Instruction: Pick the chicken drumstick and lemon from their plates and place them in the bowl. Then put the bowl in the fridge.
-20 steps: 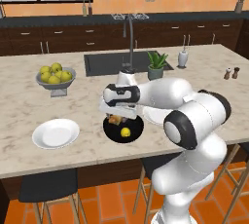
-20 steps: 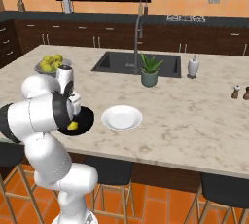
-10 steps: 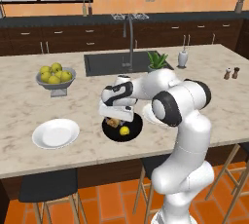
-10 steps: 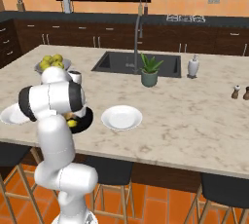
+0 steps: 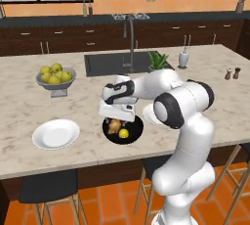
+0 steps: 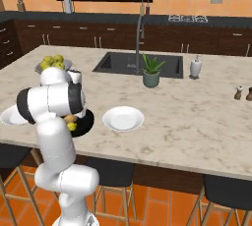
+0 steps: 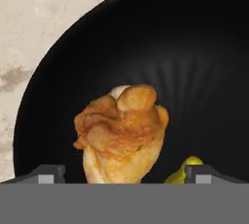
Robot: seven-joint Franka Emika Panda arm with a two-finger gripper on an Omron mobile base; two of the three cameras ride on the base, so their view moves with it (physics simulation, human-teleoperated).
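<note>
The black bowl (image 5: 132, 133) (image 6: 86, 122) (image 7: 194, 72) sits on the island counter near its front edge. In it lie the golden-brown chicken drumstick (image 5: 114, 126) (image 7: 121, 135) and, beside it, the yellow lemon (image 5: 123, 133) (image 7: 188, 165). My gripper (image 5: 117, 119) (image 7: 125, 175) hangs open just above the bowl, its fingertips (image 7: 46, 174) wide apart on either side of the drumstick without touching it. One white plate (image 5: 56, 134) (image 6: 9, 115) lies bare to the bowl's left. The other plate (image 6: 123, 118) lies to its right. The fridge is out of view.
A grey pedestal bowl of yellow-green fruits (image 5: 56, 77) stands at the back left. Behind the bowl are the sink (image 5: 110, 63) with its tall faucet and a potted plant (image 6: 151, 70). Bar stools (image 5: 49, 187) stand below the counter's front edge.
The arm's elbow and upper links have swung round to a new posture, while the hand has stayed over the bowl. The drumstick now lies further toward the front of the bowl, and the lemon has shifted slightly.
</note>
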